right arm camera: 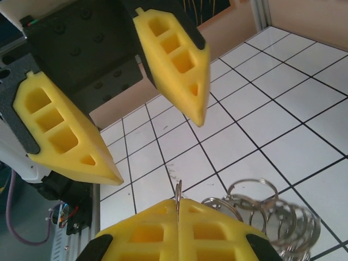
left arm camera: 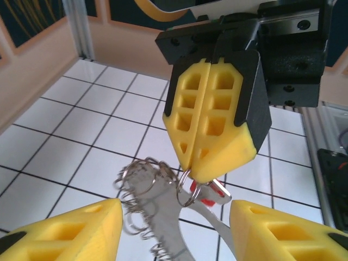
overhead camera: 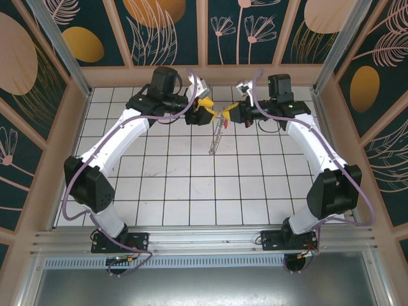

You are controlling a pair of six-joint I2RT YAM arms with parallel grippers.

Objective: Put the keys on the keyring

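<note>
The keys [left arm camera: 209,196] sit just under the right end effector [left arm camera: 191,166], clamped on a ring of the dangling keyring [left arm camera: 160,223], while the left end effector [right arm camera: 161,152] hovers half-spread and empty; threading looks unfinished.

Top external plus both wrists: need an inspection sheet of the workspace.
Surface: white tiled table, faint scuffs.
Job's things: keyring hangs from the right gripper; red-headed key sits beside the pinched ring.
Clutter: nothing seen.
Grippers: right gripper shut on a ring of the keyring; left gripper open, empty, facing it.
Cables: purple cables run along both arms.
Surroundings: teal floral panels; aluminium rail at the near edge.
</note>
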